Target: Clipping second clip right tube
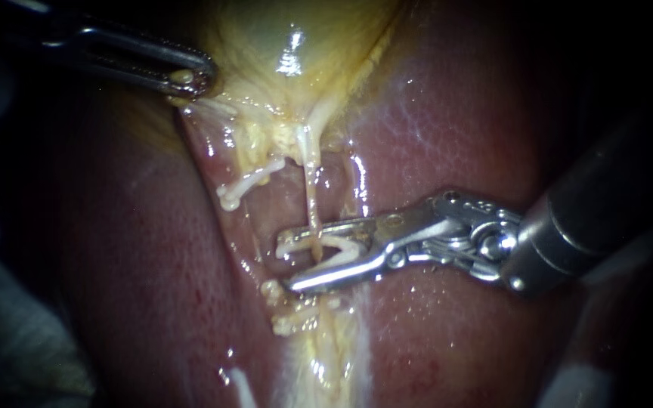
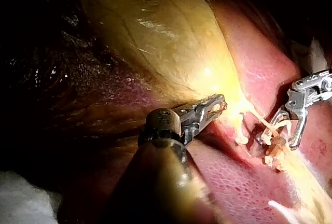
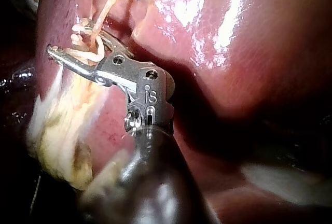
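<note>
Pinching a fold at the neck of the gallbladder (image 1: 289, 38) between the jaws of our left instrument (image 1: 190, 78), we held that tissue up and off to the side. We judged this was meant to stretch the right tube (image 1: 311, 189) into a taut, bare strand over the liver (image 1: 455, 136). The tube ran down from the gallbladder's neck straight into the mouth of our right instrument (image 1: 290, 263), which came in across the liver and met it crosswise. Its jaws stood spread, yet both bore on the white clip (image 1: 338, 248) seated between them. The clip's open legs straddled the tube, one on each side, and we read this as a clip placed but not yet squeezed home. A neighbouring clip (image 1: 247, 185) sat near, off the tube, and a lower clip (image 1: 285, 302) lay just beside the lower jaw. We judged this spot was chosen to leave room between clips. Whether the tube sat deep enough in the clip's throat we could not tell.
</note>
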You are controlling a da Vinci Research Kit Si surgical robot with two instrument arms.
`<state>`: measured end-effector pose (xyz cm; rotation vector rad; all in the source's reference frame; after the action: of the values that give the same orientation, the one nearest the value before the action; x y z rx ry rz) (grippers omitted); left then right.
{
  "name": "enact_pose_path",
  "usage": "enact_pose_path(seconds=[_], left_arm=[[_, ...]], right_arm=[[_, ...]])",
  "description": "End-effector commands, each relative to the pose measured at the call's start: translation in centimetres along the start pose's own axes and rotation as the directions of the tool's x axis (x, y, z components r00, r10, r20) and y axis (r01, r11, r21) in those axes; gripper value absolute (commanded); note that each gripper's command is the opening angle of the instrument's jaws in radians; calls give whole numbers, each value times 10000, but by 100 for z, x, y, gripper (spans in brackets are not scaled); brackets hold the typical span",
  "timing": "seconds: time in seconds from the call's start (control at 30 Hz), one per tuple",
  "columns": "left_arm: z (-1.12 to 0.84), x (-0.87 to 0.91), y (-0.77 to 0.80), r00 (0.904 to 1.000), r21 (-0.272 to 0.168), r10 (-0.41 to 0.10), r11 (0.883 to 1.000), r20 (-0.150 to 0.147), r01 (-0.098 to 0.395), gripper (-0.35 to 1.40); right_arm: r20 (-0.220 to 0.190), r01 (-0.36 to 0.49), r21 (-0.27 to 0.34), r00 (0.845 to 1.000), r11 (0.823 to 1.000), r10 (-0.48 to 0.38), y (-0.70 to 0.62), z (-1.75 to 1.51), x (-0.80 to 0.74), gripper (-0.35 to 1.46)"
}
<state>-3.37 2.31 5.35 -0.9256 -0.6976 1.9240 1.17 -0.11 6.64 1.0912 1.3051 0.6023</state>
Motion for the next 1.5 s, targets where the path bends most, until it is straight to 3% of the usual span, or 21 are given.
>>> enact_pose_path(seconds=[0.03, 0.3, 0.5, 0.83, 1.37, 1.43, 1.5], left_arm=[[0, 0, 0, 10000, 8, -2, 10000, -2, 2, -35], [0, 0, 0, 10000, 9, -1, 10000, -3, 1, -35], [0, 0, 0, 10000, 10, -1, 10000, -3, 1, -35], [1, 0, 0, 10000, 11, 0, 10000, -4, 0, -35], [1, 0, -1, 10000, 15, -1, 10000, -6, 1, -35], [1, 0, -1, 10000, 15, -1, 10000, -6, 1, -35], [1, 0, -1, 10000, 14, -1, 10000, -6, 1, -35]], right_arm=[[-51, -109, 158, 9999, 9998, 110, -1, 1, 0, 46], [-108, -480, 967, 9987, 9942, 493, -14, 7, -2, 45], [-58, -692, 1535, 9975, 9857, 709, -23, 9, 6, 43], [-161, -1075, 1531, 9937, 9823, 1113, -24, 7, 14, 34], [-243, -1514, 1413, 9874, 9783, 1563, -22, 4, 20, -16], [-198, -1868, 1328, 9814, 9734, 1910, -22, 3, 19, -34], [-157, -2161, 1256, 9754, 9683, 2197, -23, 2, 19, -35]])
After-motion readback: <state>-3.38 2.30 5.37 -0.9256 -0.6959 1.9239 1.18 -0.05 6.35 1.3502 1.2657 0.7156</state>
